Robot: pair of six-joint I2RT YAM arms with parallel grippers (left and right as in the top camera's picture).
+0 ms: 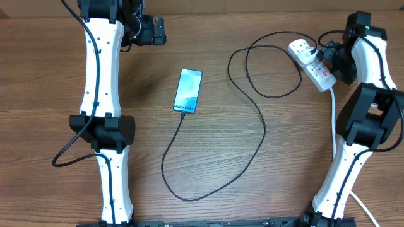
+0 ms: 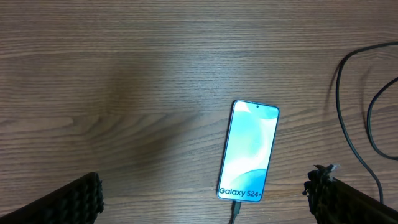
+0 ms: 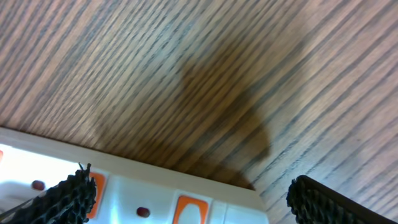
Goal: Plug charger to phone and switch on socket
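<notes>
- Overhead, I see the phone [image 1: 188,91] lying screen-up near the centre of the table [image 1: 50,94], its Galaxy end toward 6 o'clock.
- The charger [image 1: 263,129] meets that end, loops out toward 5 o'clock, then runs up to the socket [image 1: 311,63] at 2 o'clock.
- My right gripper [image 1: 327,55] hovers over the socket. On the right wrist view its fingers [image 3: 65,196] stand wide apart, released, with the orange switches [image 3: 186,210] below.
- My left gripper [image 1: 158,29] sits at 11 o'clock, well apart from the phone. The left wrist view shows its fingers [image 2: 68,199] spread, released.
</notes>
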